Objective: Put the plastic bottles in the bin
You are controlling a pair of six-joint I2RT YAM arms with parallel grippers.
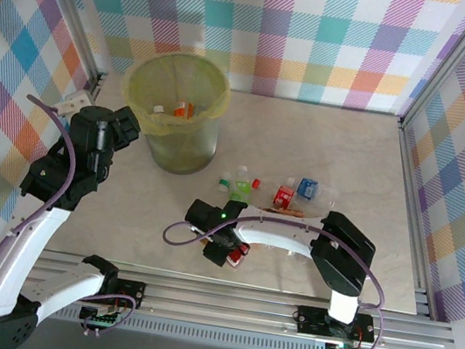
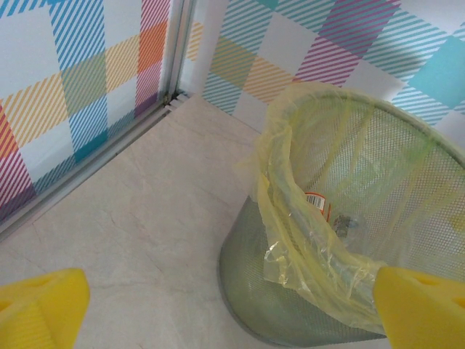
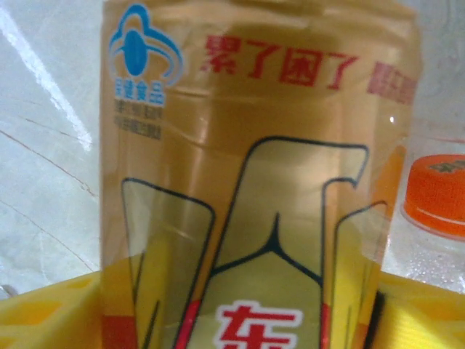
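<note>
Reaching down low at the front of the table [image 1: 148, 205] with the right gripper [image 1: 234, 250], yellow fingers [image 3: 43, 313] one on each side of a gold bottle [image 3: 254, 182]. Close up, a see-through bottle wrapped in a shiny gold-orange label, with red writing along the top, a blue cloud mark in one corner and thin dark lines lower down. Jaws partly closed around it, with a thin dark gap on one side; cannot tell if squeezing it or just near. Just beside it, an orange cap [image 3: 436, 193] on another clear bottle.

A bit farther back, more small bottles [image 1: 284, 196] lying in a loose bunch on the table: green caps, a red label, a blue label, some clear and crushed.

Farther still, off to the left, the left gripper [image 1: 121, 126] up in the air with jaws spread wide, holding nothing, right next to the bin [image 1: 188, 145]. Round mesh bin with a yellow-green bag [image 2: 290, 240] folded over the rim. Down inside, one bottle with a red label [image 2: 317, 200] already in.
</note>
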